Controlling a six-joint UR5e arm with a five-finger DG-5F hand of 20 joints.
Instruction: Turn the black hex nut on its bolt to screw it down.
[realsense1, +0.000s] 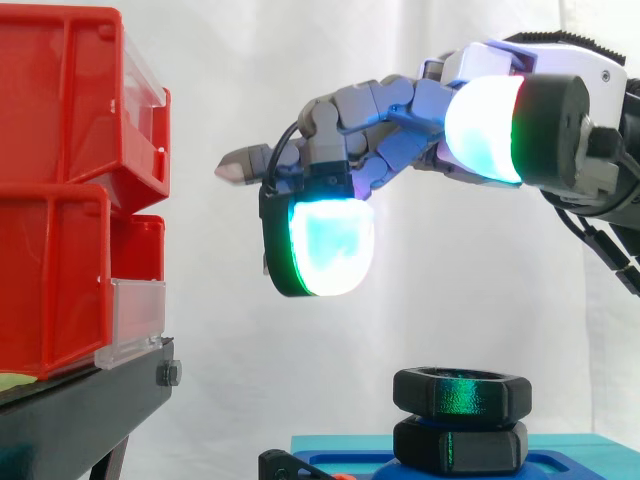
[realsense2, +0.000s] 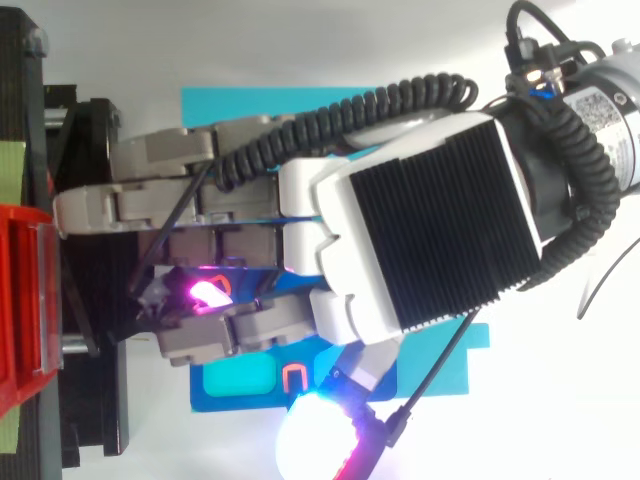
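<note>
The black hex nut (realsense1: 461, 390) sits on top of a second black hex piece (realsense1: 460, 446), both on a blue base (realsense1: 575, 450). My hand (realsense1: 390, 115) hovers well above the nut and slightly to its left, touching nothing. It is open: most fingers stretch toward the left, and one bends down with its cyan-green glowing pad (realsense1: 322, 245) facing the camera. A white glowing pad (realsense1: 485, 128) sits near the wrist. From above, the back of the hand (realsense2: 430, 220) covers the nut, and the blue base (realsense2: 240, 102) shows around it.
Two stacked red bins (realsense1: 60, 200) stand on a black stand (realsense1: 85, 410) at the left, close to the outstretched fingers. In the top view the red bins (realsense2: 20, 300) lie along the left edge. A white curtain hangs behind.
</note>
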